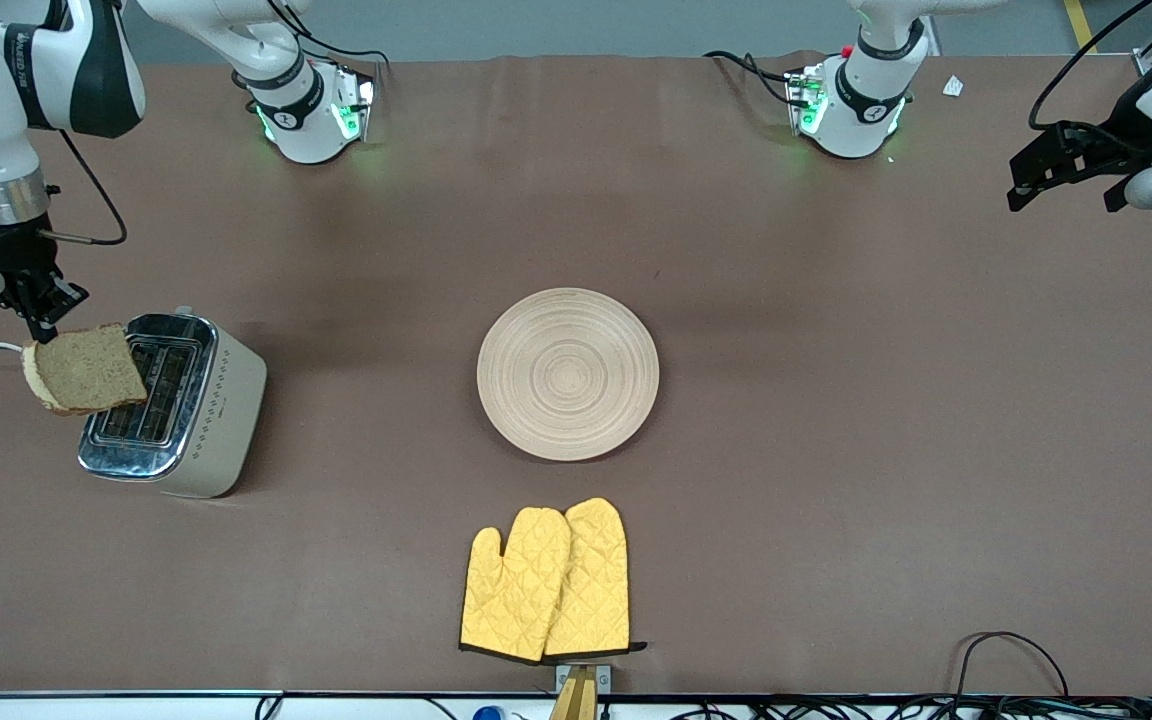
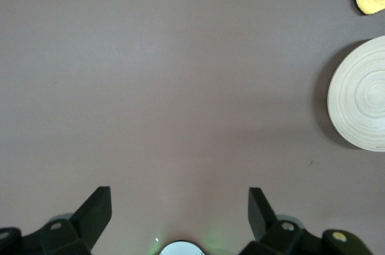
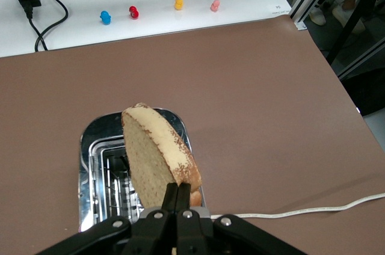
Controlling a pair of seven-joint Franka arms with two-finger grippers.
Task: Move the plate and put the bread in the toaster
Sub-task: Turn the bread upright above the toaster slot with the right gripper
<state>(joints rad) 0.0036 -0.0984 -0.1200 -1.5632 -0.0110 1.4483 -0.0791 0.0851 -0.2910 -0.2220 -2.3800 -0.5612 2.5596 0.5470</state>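
Over the toaster (image 1: 176, 402), at nine o'clock from the plate (image 1: 568, 373) mid-worktop, the right claw (image 1: 40, 325) pinches the bread (image 1: 86, 369) edgewise, ready for a slot; the left claw (image 2: 180, 210) waits, spread wide, empty.

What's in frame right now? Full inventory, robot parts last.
plate: one, pale beige with ring grooves, mid-table, nothing on it
toaster: one, cream with chrome top, toward the right arm's end of the table
bread: one slice, brown with darker crust, in the air over the toaster, not yet in a slot
oven mitts: two, yellow, overlapping, nearer the front camera than the plate
toaster cord: one, white, on the table beside the toaster
right gripper: shut on the bread's edge, over the toaster
left gripper: open, holds nothing, waits over bare table at the left arm's end
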